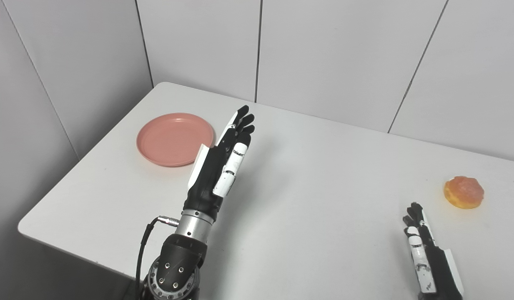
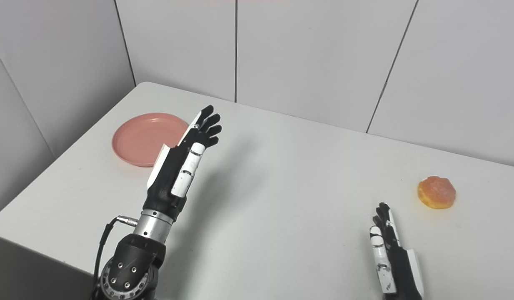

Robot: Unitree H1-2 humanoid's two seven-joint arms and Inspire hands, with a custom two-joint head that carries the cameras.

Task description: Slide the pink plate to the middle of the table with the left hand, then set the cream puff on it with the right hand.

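- The pink plate (image 1: 174, 139) is sitting flat on the white bench (image 1: 307, 187), over near the far left corner, so not in the middle yet. Nothing on it.
- The left robot hand (image 1: 223, 160) is raised over the bench just to the right of the plate, fingers (image 1: 243, 121) stretched out straight and pointing toward the back wall, palm facing right-ish. It's open and empty.
- In both views the edge of that hand overlaps the plate's right rim, but honestly I can't tell if it's actually touching it or just in front of it from the camera's angle. It looks lifted off the surface, going by the soft shadow it throws to its right.
- There's a silver wrist cuff (image 1: 193, 225) below the hand with a black cable (image 1: 143, 246) plugged into its side.
- The cream puff (image 1: 464, 191) is way over on the right side of the bench, well apart from the plate, golden orange with a glossy top, sitting by itself.
- The right robot hand (image 1: 425, 254) comes in at the bottom right, fingers extended and pointing up toward the puff. It's near it but clearly not touching. Also open, holding nothing.
- The middle of the bench between the two hands is just bare white surface.
- Grey panel walls (image 1: 344, 54) behind everything.
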